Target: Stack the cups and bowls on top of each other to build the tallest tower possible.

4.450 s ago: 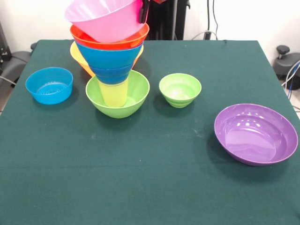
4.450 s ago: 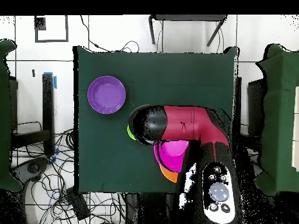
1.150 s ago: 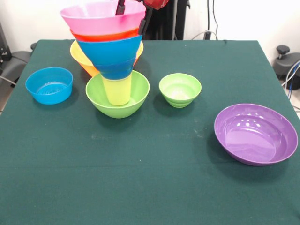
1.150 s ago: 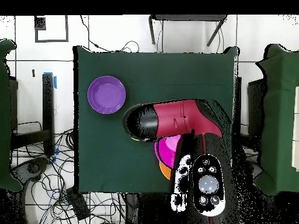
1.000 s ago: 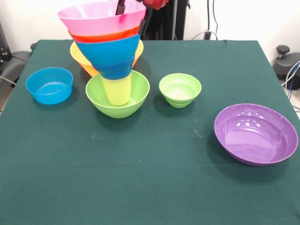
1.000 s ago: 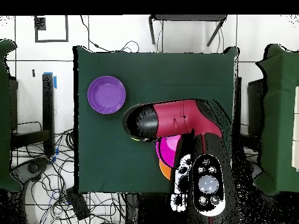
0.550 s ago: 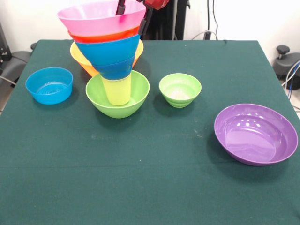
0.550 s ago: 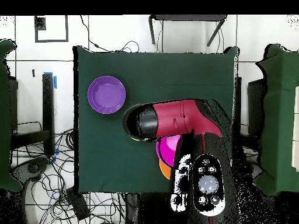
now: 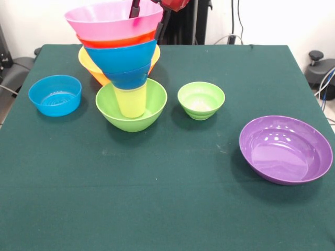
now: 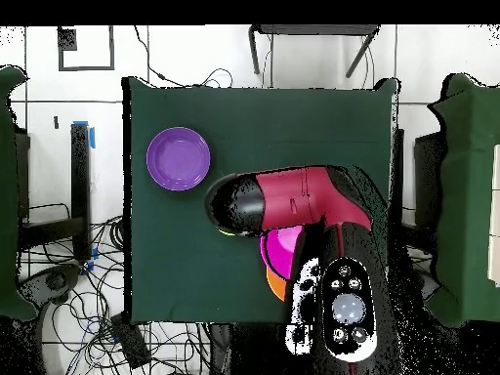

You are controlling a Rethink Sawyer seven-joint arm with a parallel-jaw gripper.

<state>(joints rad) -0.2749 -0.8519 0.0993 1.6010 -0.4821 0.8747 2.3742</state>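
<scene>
From the front, my tower (image 9: pixel 123 63) stands toward the back of the table, a little left of the middle. A big green bowl (image 9: pixel 132 107) holds the yellow cup (image 9: pixel 130 100), then blue bowls (image 9: pixel 121 60), a red-orange bowl (image 9: pixel 118 41) and a pink bowl (image 9: pixel 112 20) on top. My gripper (image 9: pixel 137 7) dips into the pink bowl; it is open. An orange bowl (image 9: pixel 88 63) sits behind. A purple bowl (image 9: pixel 286 149) lies near the right edge.

From above, my arm (image 10: pixel 293 200) covers the tower.

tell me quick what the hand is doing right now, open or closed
Hand: open, dipping into the pink bowl atop the tower.
</scene>
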